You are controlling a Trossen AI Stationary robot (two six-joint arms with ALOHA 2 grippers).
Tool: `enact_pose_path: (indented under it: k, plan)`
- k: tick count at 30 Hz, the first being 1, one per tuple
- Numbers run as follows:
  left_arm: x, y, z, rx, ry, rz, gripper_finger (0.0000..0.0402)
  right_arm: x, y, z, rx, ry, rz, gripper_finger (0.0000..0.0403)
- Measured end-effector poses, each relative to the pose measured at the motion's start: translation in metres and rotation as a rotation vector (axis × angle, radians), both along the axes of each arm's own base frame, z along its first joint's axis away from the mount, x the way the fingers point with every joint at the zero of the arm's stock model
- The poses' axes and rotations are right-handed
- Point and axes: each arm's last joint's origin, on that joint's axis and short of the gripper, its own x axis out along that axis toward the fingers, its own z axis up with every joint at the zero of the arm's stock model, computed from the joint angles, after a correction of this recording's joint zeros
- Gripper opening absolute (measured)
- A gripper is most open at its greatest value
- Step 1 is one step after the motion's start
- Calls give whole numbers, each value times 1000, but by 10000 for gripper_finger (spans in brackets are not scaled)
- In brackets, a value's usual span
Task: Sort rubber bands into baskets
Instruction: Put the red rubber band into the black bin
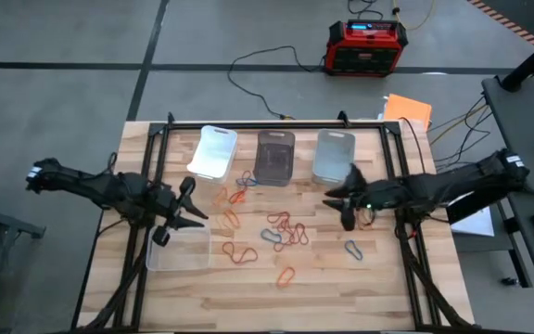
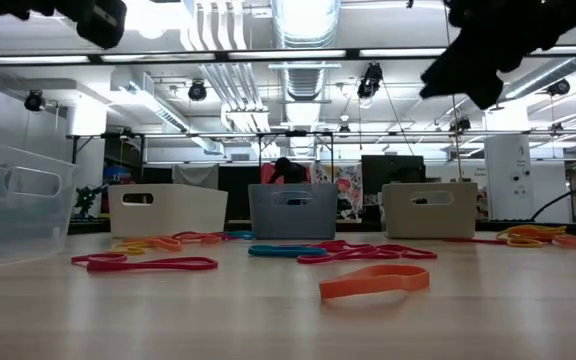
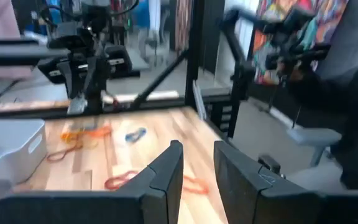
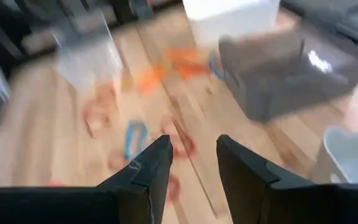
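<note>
Several rubber bands (image 1: 284, 232) in red, orange, blue and grey lie loose on the middle of the wooden table; an orange one (image 2: 373, 282) lies nearest in the low view. Along the far side stand a white basket (image 1: 217, 151), a smoky dark basket (image 1: 274, 156) and a clear basket (image 1: 334, 154). A second clear basket (image 1: 178, 249) stands near the left front. My left gripper (image 1: 193, 204) hangs open above that basket's far edge. My right gripper (image 1: 343, 195) hangs open in the air on the right, near the far clear basket. Nothing is between either pair of fingers (image 3: 166, 171) (image 4: 148, 168).
A black frame runs round the table's edges (image 1: 156, 130). A red-and-black box (image 1: 364, 46) with cables stands on the floor beyond the far edge. An orange sheet (image 1: 408, 109) lies by the far right corner. Bare wood shows along the near edge (image 1: 341, 297).
</note>
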Motion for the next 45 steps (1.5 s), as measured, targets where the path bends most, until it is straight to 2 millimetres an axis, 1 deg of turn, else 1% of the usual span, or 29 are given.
enact_pose_path:
  k: [2,4,8,10,12,14,17,20,23,27,30,33,38,41,45]
  plan:
    - [3,-1,14,2,3,0,75,10,2,6,-16,63,7,123]
    - [6,-1,23,10,32,-1,75,19,4,5,-57,172,22,123]
    - [12,-3,27,71,130,1,75,37,7,5,-121,343,68,123]
    - [16,-3,25,89,173,36,75,46,10,4,-135,415,106,123]
    - [18,-2,24,107,209,72,75,53,12,-2,-128,498,146,123]
    - [20,-2,17,125,267,101,75,62,14,-5,-123,539,157,123]
    - [26,-3,6,63,342,125,75,75,16,-13,-143,584,175,123]
    - [33,-5,-1,-17,384,150,75,86,19,-25,-187,638,218,123]
    - [42,-7,-9,-34,423,160,75,98,21,-34,-202,671,232,123]
    - [58,-11,-10,-52,369,153,75,111,23,-51,-215,737,237,123]
    - [66,-13,-15,-43,392,156,75,123,24,-60,-219,758,234,123]
    - [73,-14,-14,-29,395,199,75,135,27,-66,-221,782,236,123]
    - [79,-11,-20,39,453,332,75,154,28,-66,-268,768,291,123]
    - [79,-11,-19,62,482,336,75,164,30,-63,-305,718,331,123]
    - [79,-11,-17,94,478,327,75,171,30,-64,-335,645,354,123]
